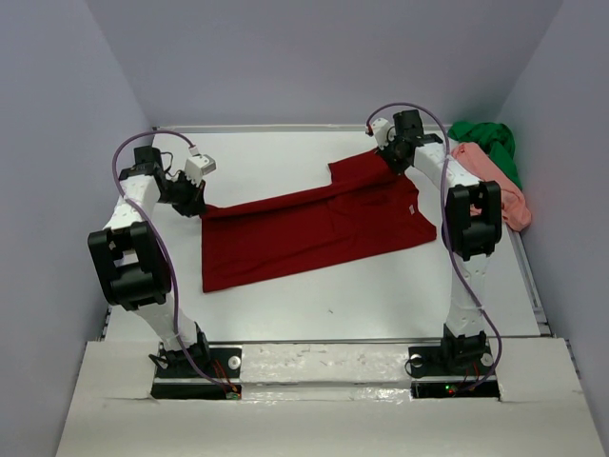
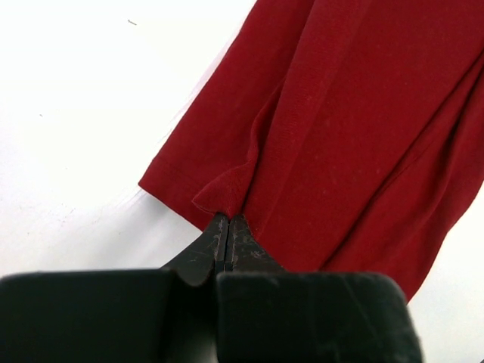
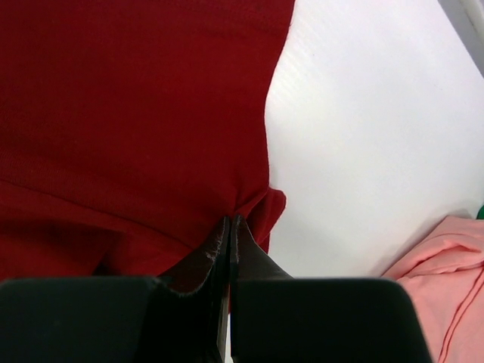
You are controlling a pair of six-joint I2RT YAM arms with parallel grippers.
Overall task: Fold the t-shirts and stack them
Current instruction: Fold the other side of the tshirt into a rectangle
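Note:
The dark red t-shirt [image 1: 314,228] lies stretched across the table, folded lengthwise. My left gripper [image 1: 193,202] is shut on its left far corner; in the left wrist view the closed tips [image 2: 228,221] pinch a fold of the red cloth [image 2: 340,121]. My right gripper [image 1: 388,157] is shut on the shirt's far right edge; in the right wrist view the tips [image 3: 230,221] pinch the red cloth [image 3: 136,113]. The salmon pink t-shirt [image 1: 495,181] and the bright green t-shirt [image 1: 490,143] lie bunched at the far right.
The white table [image 1: 314,314] is walled by grey panels on the left, back and right. The pink shirt's edge shows in the right wrist view [image 3: 446,272] close to the right gripper.

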